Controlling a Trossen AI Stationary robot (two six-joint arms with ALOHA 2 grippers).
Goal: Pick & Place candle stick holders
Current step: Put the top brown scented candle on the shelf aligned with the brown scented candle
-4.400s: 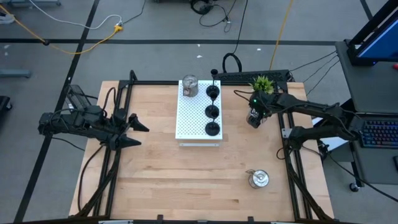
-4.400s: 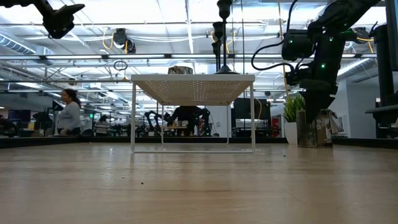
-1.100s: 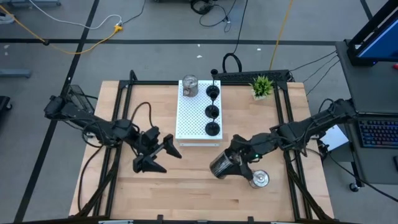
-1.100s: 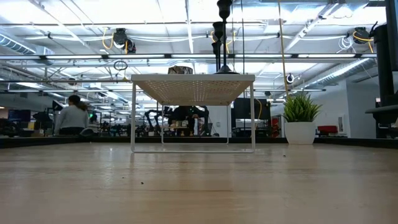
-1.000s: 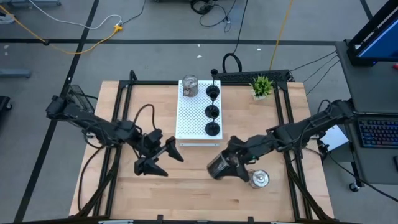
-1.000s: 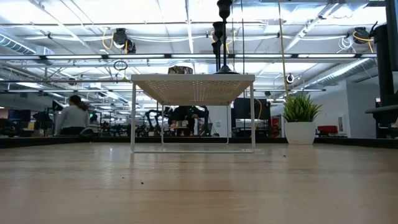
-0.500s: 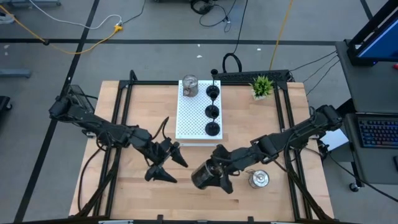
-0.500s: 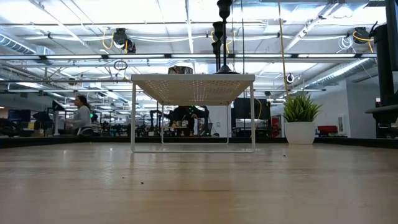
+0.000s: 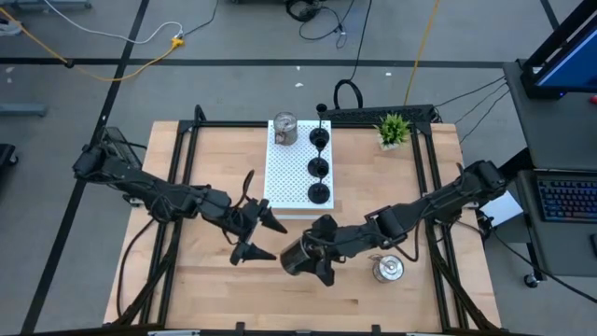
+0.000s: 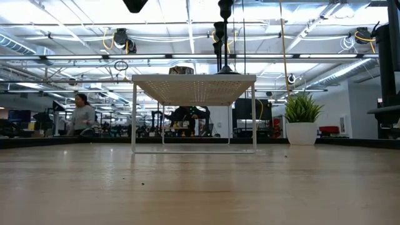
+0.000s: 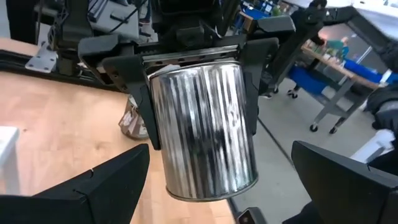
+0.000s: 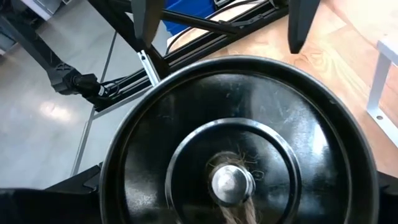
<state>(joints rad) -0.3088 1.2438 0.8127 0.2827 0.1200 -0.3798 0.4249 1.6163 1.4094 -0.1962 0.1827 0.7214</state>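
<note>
My right gripper (image 9: 306,255) is shut on a shiny silver candle stick holder (image 9: 295,258), held above the table's middle. The left wrist view shows this holder (image 11: 208,130) close up. In the right wrist view its round dark end with a silver stud (image 12: 231,183) fills the picture. My left gripper (image 9: 270,241) stands open just left of it, fingers pointing at its free end. A white rack (image 9: 284,182) carries three black holders (image 9: 318,168) and one silver holder (image 9: 284,129). Another silver holder (image 9: 387,269) stands on the table at the near right. My right gripper pinches the silver holder between its two fingers (image 11: 127,74), which lie on opposite sides of the round wall (image 11: 160,87) at the end nearest the wrist. They come from the table's right, slanting slightly down. The holder is lifted clear, its free end toward the left gripper.
A small green potted plant (image 9: 393,128) stands at the far right corner. Black frame rails (image 9: 177,187) run along both side edges of the table. Bare wood (image 9: 224,289) lies along the near edge. A person (image 10: 81,115) walks in the room beyond.
My right gripper has carried the silver holder toward the table's left, staying clear of the table. My left gripper has moved right and a little down toward the holder, and has tipped toward level. It keeps the same finger gap, while my right gripper has closed on the holder.
</note>
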